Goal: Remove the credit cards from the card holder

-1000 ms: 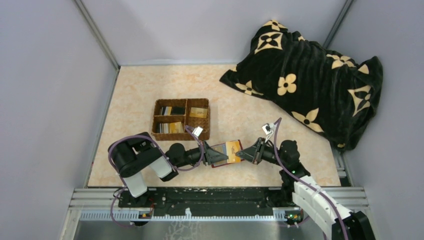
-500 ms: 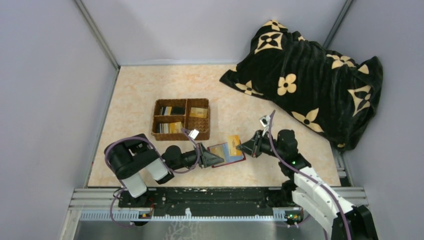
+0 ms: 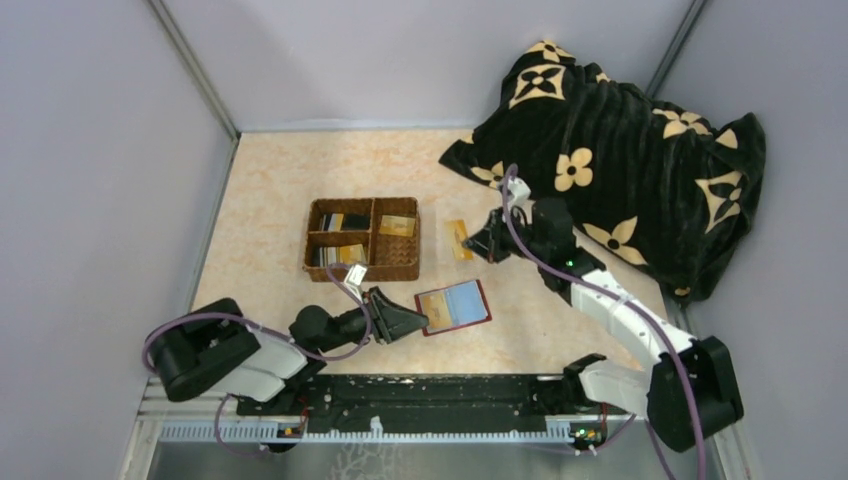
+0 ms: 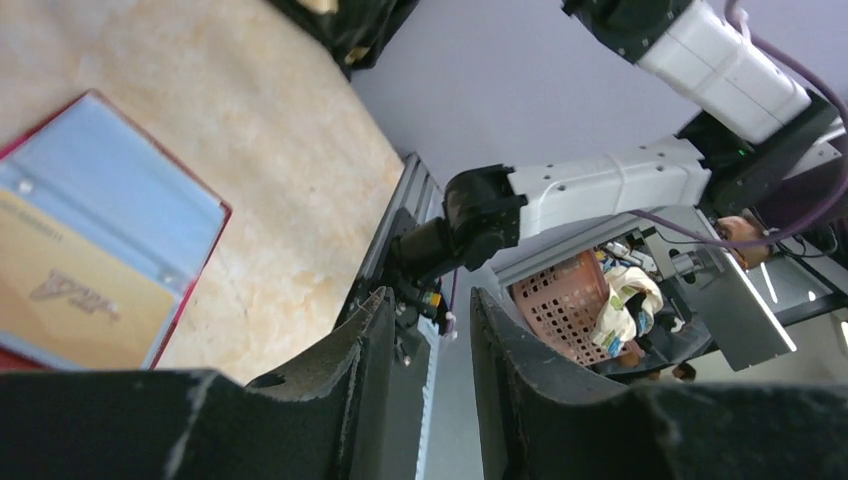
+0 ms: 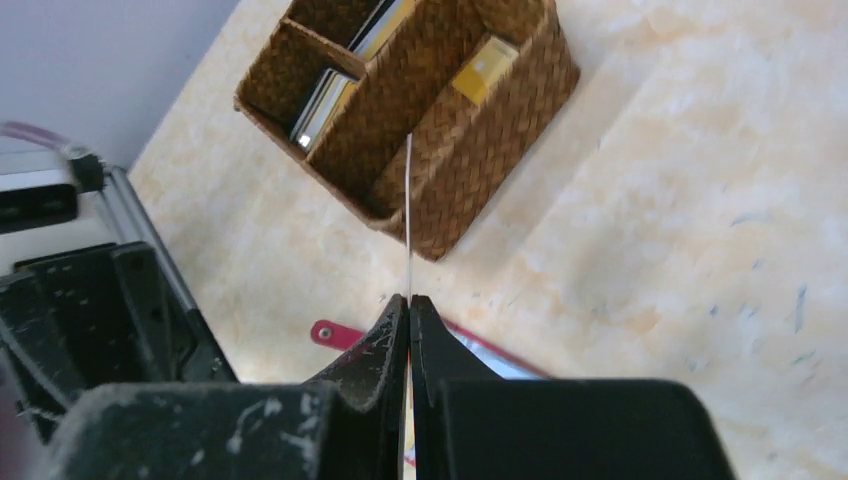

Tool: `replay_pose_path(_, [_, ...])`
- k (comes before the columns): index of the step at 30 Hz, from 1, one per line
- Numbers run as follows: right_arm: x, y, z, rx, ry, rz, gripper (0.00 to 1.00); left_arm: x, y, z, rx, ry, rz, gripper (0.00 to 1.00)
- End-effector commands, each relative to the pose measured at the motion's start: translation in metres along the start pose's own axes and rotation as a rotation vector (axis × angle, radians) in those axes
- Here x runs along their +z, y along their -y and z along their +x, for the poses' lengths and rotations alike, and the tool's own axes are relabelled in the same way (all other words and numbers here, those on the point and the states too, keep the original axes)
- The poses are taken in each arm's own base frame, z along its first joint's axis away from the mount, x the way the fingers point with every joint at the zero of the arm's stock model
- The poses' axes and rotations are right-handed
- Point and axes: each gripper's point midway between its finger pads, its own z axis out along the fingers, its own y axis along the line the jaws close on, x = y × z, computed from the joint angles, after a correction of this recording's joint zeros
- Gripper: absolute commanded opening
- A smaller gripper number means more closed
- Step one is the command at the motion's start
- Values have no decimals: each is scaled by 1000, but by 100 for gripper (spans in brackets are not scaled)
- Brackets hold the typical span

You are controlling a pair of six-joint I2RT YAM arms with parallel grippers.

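The red card holder (image 3: pixel 453 306) lies open on the table with a tan card (image 4: pixel 60 290) still in its clear bluish pocket. My left gripper (image 3: pixel 405 320) sits just left of it, open, with nothing between its fingers (image 4: pixel 350 370). My right gripper (image 3: pixel 487 243) hovers farther back, right of the basket, shut on an orange-yellow credit card (image 3: pixel 459 240). In the right wrist view that card (image 5: pixel 408 200) shows edge-on, rising from the pinched fingertips (image 5: pixel 409 300). The holder's red snap tab (image 5: pixel 325 333) lies below it.
A brown wicker divided basket (image 3: pixel 412 262) stands behind the holder, with several cards in its compartments (image 3: pixel 397 226). A black blanket with tan flowers (image 3: pixel 620 150) fills the back right corner. Grey walls close in the table; the metal rail (image 3: pixel 430 392) runs along the near edge.
My right gripper pulled the orange-yellow card out of the holder and carried it back toward the basket's right side. My left gripper opened, let go of the holder and drew back left.
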Motion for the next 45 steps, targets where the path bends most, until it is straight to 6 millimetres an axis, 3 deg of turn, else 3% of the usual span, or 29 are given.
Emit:
replay_pose_path(1, [23, -13, -60, -222, 31, 33, 0, -11, 4, -2, 111, 8, 12, 39])
replay_pose_path(9, [88, -5, -85, -475, -189, 4, 0, -22, -17, -6, 235, -11, -141, 38])
replay_pose_path(13, [124, -4, -92, -629, -242, 36, 0, -33, -22, -11, 269, 2, -199, 68])
replay_pose_path(16, [147, 2, -89, -664, -264, 49, 0, -41, -29, -11, 271, 5, -245, 85])
replay_pose_path(20, [174, 2, -82, -673, -271, 43, 0, -49, -39, -15, 268, 31, -306, 94])
replay_pose_path(26, [200, 6, -66, -729, -325, 52, 0, -55, -50, -18, 270, 50, -373, 97])
replay_pose_path(32, [218, 5, -60, -762, -345, 30, 0, -57, -58, -14, 263, 30, -401, 100])
replay_pose_path(35, [219, 8, -44, -767, -390, 36, 0, -57, -59, -16, 281, 34, -409, 100])
replay_pose_path(39, [205, 17, -26, -753, -404, 65, 0, -58, -62, -21, 290, 59, -427, 100])
replay_pose_path(45, [167, 24, -8, -744, -432, 112, 0, -61, -67, -23, 301, 79, -444, 100])
